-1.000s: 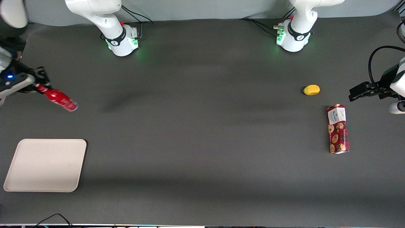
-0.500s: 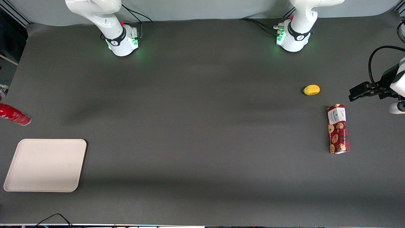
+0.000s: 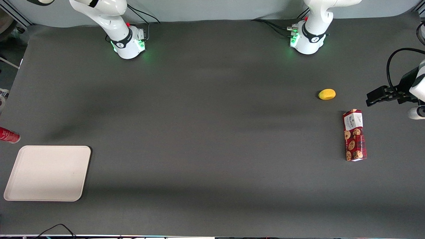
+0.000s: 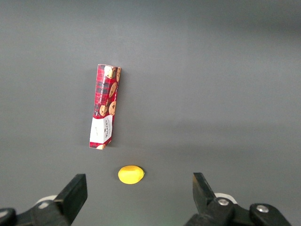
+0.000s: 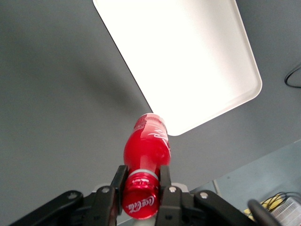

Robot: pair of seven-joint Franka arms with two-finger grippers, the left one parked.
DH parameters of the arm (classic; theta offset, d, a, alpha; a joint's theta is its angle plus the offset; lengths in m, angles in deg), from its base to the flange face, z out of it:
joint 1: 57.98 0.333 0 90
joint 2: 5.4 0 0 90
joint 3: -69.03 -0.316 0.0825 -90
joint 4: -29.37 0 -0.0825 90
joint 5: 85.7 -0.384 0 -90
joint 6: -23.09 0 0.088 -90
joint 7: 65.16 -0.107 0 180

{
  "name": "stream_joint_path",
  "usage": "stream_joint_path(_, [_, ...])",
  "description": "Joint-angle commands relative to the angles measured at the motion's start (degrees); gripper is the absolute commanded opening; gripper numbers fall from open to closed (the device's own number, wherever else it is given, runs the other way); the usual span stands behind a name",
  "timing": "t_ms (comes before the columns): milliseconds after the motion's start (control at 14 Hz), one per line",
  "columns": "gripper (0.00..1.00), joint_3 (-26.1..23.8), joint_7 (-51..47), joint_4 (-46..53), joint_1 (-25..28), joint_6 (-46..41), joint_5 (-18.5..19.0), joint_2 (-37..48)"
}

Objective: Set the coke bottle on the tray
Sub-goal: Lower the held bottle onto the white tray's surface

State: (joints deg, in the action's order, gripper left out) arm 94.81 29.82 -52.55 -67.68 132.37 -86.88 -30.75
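- Carrying: gripper (image 5: 139,186) clamped on the bottle (image 5: 146,146) neck, aloft at the working arm's end of the table.
- Change: bottle has moved nearer the tray (image 3: 48,172); lowering and release remain.

A dark grey table (image 3: 212,132) meets a pale grey wall (image 3: 212,8).

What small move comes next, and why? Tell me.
Probably carry the coke bottle on over the tray, then lower it. The claw is shut on the bottle's neck near the cap, held above the table beside the tray's corner. In the front view only the bottle's end shows, not yet over the tray.
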Motion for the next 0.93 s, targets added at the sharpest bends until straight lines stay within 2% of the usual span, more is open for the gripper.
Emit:
stream_joint_path(0, [0.0, 0.06, 4.95, 4.92, -1.81, -0.47, -1.55, -2.95])
stream_joint_path(143, [0.0, -0.03, 5.13, 8.52, -2.61, -0.55, -1.73, -6.28])
stream_joint_path(714, [0.0, -0.47, 3.55, 21.8, -7.61, -0.47, -11.82, -19.38])
stream_joint_path(857, [0.0, -0.47, 1.54, 22.16, -7.79, 0.23, -12.45, -20.0])
